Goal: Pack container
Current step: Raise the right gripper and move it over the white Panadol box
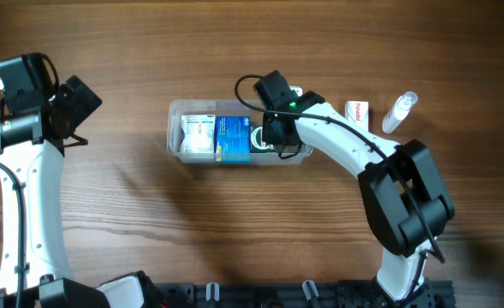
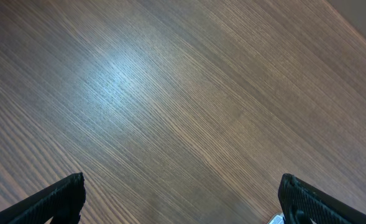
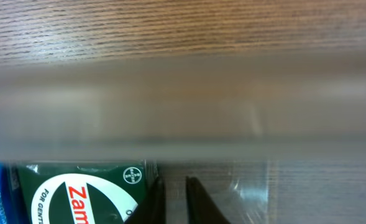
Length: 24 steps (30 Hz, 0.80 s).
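While the right hand [image 3: 173,190] is reaching into the right end of the container [image 1: 174,128], in the middle of the counter [image 1: 234,222], its fingers [image 3: 200,205] are standing just a crack apart, holding nothing, beside a green box [image 3: 77,193]. A white box [image 1: 198,135] and a blue box [image 1: 232,139] are lying inside too, but a small red-and-white box [image 1: 357,110] and a clear bottle [image 1: 399,112] are waiting outside. The left hand [image 2: 183,193] is hanging wide open, empty.
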Each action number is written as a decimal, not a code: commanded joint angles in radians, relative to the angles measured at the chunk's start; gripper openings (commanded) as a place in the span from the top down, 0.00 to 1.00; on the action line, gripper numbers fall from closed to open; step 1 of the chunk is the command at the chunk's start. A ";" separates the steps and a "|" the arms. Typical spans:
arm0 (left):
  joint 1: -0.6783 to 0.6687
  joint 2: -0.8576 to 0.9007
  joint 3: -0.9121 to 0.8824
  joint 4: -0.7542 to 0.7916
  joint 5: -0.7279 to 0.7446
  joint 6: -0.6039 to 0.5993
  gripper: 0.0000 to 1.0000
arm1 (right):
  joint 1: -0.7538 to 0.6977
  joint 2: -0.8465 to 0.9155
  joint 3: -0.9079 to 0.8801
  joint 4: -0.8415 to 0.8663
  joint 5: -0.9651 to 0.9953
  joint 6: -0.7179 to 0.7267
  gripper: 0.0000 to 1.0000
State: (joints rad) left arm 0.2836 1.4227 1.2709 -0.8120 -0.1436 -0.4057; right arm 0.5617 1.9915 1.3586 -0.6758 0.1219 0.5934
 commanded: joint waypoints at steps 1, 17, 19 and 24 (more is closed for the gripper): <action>0.005 -0.009 0.001 0.001 0.001 0.005 0.00 | 0.000 -0.074 0.103 -0.038 -0.010 -0.054 0.84; 0.005 -0.009 0.001 0.001 0.001 0.005 0.00 | -0.234 -0.352 0.286 -0.488 0.225 -0.071 0.49; 0.005 -0.009 0.001 0.001 0.001 0.005 0.00 | -0.278 -0.352 0.260 -0.492 0.216 -0.080 0.24; 0.005 -0.009 0.001 0.001 0.001 0.005 0.00 | -0.330 -0.351 0.173 -0.455 0.207 -0.100 0.07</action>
State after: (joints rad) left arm 0.2836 1.4227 1.2709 -0.8120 -0.1436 -0.4057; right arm 0.2485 1.6329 1.5883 -1.1511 0.3229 0.5076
